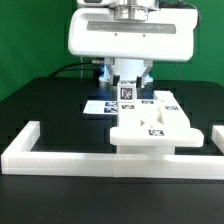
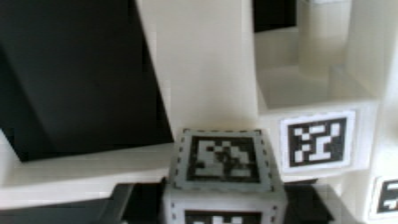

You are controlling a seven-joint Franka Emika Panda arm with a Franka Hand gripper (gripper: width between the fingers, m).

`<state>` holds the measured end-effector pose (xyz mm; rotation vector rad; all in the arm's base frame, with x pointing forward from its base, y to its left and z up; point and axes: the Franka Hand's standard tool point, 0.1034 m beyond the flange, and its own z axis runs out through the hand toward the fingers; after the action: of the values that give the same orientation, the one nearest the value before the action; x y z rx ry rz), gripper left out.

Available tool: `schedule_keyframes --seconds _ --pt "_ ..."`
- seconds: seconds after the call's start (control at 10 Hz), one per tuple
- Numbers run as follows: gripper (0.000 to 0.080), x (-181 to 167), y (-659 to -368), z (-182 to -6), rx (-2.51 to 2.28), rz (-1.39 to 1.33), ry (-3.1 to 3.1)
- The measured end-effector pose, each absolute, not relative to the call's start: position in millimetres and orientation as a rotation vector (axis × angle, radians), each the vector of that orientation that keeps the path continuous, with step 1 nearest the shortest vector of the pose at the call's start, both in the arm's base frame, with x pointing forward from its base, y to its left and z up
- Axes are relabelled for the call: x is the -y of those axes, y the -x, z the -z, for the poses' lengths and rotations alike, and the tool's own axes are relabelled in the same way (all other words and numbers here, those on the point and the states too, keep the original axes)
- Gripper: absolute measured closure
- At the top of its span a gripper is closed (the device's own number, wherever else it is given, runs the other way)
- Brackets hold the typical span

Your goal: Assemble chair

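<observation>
Black surface [image 1: 40,100], white border rail [image 1: 60,160], and the chair's flat slab [image 1: 165,120] lies by it, nothing visibly joined yet. The tool [image 1: 127,90] is clamped on a tagged white bar [image 2: 222,165] just behind: early days, I'd say.

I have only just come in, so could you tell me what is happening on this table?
A robot arm is assembling furniture from loose white tagged parts. Its tool is closed on a white bar, low over the table behind a wide flat slab. The slab lies just inside the low border rail. These views do not show whether any parts are joined yet.
</observation>
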<state>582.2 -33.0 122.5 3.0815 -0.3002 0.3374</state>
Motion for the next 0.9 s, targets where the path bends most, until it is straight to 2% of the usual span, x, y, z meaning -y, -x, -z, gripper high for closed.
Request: schedule_keyframes --seconds 0.9 --pt "0.0512 29.3 -584.5 -122.4 1.37 -0.356 -2.864"
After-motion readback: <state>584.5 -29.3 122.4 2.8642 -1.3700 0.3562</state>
